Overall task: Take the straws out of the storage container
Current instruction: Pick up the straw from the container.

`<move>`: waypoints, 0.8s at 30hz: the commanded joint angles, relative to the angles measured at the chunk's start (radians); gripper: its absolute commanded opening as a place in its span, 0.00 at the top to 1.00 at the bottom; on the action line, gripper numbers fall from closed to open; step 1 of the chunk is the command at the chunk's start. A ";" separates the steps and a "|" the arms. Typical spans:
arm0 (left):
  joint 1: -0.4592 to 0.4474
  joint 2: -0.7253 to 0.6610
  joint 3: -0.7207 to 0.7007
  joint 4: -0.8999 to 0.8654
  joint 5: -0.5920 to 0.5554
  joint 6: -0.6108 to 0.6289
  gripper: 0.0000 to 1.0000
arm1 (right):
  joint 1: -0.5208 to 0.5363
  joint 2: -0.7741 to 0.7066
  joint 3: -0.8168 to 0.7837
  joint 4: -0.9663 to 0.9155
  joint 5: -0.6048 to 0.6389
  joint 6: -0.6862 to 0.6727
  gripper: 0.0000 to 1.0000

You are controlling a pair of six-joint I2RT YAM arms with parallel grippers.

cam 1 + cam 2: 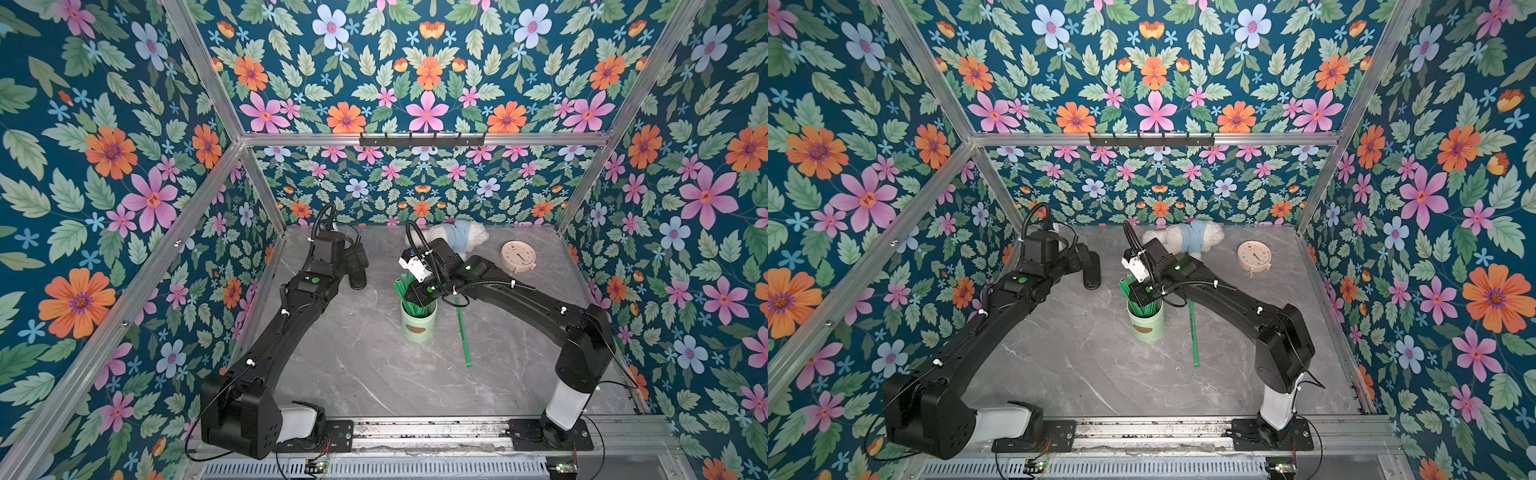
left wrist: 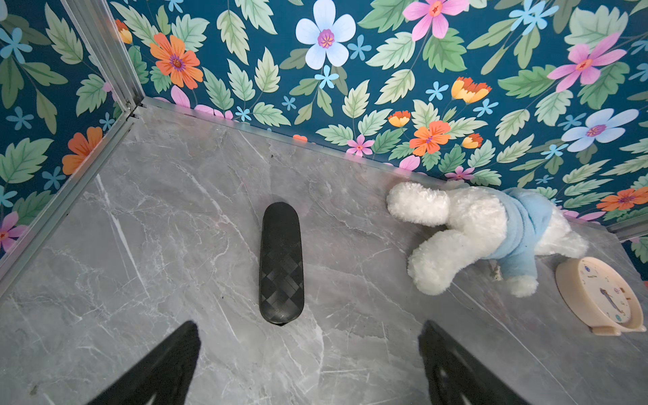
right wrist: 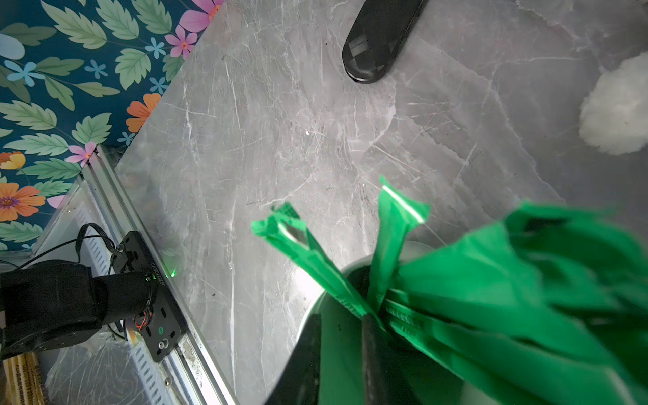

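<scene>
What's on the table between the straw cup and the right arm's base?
One loose green straw, flat on the marble table, apart from the storage container. Both top views show it.

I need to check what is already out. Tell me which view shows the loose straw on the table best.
A top view: the loose straw lies in plain sight on the table beside the storage container. Both top views show it. Neither wrist view does; the right wrist sees only the straws in the container.

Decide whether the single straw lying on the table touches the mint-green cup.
Apart. In both top views a strip of bare grey table separates the lying straw from the wall of the cup.
</scene>
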 commanded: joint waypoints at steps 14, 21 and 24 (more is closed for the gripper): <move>0.002 -0.006 0.007 -0.009 0.000 0.000 0.00 | 0.002 0.052 0.037 0.008 -0.022 -0.010 0.87; 0.001 -0.007 0.008 -0.008 0.006 0.000 0.01 | 0.002 0.035 0.033 -0.001 -0.015 -0.009 0.93; 0.001 -0.007 0.007 -0.008 0.007 0.000 0.00 | 0.002 0.026 0.030 -0.006 -0.011 -0.010 0.94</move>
